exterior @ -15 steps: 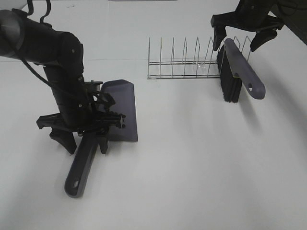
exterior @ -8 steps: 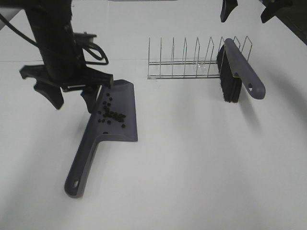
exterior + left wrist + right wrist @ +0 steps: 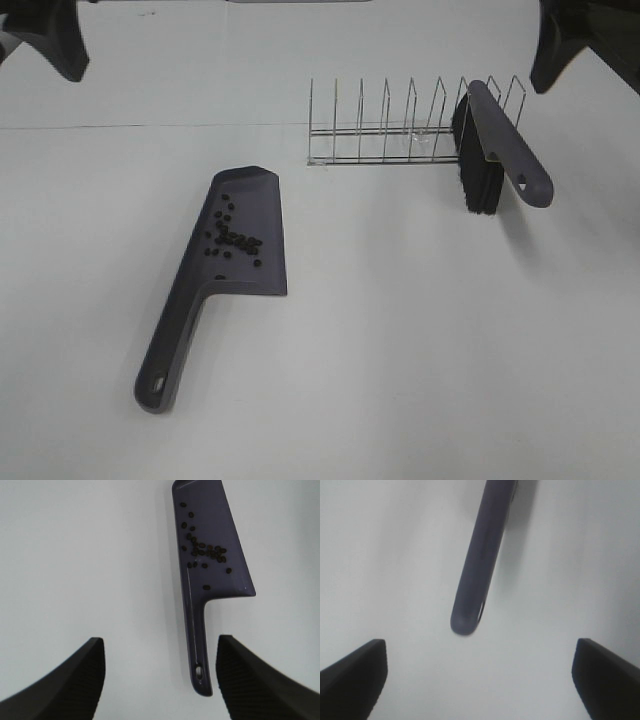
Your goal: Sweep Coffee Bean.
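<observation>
Two grippers hang apart and empty: left gripper [image 3: 159, 680] above the dustpan [image 3: 212, 555], right gripper [image 3: 479, 677] above the brush [image 3: 485, 555].

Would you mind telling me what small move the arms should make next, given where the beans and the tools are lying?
Probably just finish lifting both arms clear. The coffee beans already lie on the dustpan, which rests flat on the table, and the brush leans in the wire rack. The left end effector and right end effector are open and hold nothing, so no sweeping seems left.

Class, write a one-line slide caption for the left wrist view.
Coffee beans lie scattered on a purple dustpan below the open gripper.
</observation>
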Controlling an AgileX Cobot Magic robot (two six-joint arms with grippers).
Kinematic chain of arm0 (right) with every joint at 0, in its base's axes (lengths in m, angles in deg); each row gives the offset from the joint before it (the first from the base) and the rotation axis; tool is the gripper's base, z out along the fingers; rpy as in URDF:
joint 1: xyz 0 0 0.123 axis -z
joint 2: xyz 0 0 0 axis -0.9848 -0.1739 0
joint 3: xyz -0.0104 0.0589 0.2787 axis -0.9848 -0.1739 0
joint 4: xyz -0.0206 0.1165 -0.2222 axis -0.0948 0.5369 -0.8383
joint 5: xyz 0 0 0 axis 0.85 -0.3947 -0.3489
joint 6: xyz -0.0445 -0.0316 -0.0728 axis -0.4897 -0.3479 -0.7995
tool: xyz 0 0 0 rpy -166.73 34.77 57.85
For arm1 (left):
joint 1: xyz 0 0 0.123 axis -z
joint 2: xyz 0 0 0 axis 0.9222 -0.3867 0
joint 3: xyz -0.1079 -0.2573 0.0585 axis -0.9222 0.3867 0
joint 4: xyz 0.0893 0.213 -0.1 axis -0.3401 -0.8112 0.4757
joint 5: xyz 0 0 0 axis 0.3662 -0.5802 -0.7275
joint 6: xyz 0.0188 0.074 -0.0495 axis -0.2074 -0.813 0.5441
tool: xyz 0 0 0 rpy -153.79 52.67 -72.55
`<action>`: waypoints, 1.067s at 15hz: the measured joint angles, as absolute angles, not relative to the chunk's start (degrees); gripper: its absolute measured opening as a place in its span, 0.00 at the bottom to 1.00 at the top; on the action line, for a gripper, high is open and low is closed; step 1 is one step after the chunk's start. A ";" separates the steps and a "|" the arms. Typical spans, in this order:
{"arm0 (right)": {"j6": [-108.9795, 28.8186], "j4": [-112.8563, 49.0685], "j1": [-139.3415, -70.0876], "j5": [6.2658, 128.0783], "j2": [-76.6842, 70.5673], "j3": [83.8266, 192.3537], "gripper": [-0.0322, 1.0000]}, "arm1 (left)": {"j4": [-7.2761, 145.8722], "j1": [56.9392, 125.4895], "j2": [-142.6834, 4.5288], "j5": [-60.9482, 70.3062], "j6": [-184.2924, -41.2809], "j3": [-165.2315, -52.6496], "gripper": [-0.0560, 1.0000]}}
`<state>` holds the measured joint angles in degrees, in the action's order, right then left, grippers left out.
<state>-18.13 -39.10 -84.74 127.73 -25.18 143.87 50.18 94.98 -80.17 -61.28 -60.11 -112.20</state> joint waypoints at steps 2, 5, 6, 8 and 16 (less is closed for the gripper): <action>-18.13 -39.10 -84.74 127.79 -17.10 132.99 0.86 | 50.18 94.98 -71.87 -61.40 -60.11 -104.93 0.61; -18.13 -39.10 -84.74 127.45 -7.01 120.55 0.86 | 50.18 94.98 -61.67 -61.45 -59.93 -94.21 0.61; -18.13 -39.10 -84.74 126.93 -3.17 116.43 0.86 | 50.24 94.98 -57.26 -61.45 -59.76 -90.14 0.61; -18.13 -39.10 -84.74 126.47 5.48 108.41 0.86 | 50.24 94.98 -48.66 -61.45 -59.65 -81.26 0.61; -22.55 -36.75 -84.74 124.81 45.30 90.53 0.86 | 52.94 94.98 -15.43 -53.37 -66.47 -58.46 0.61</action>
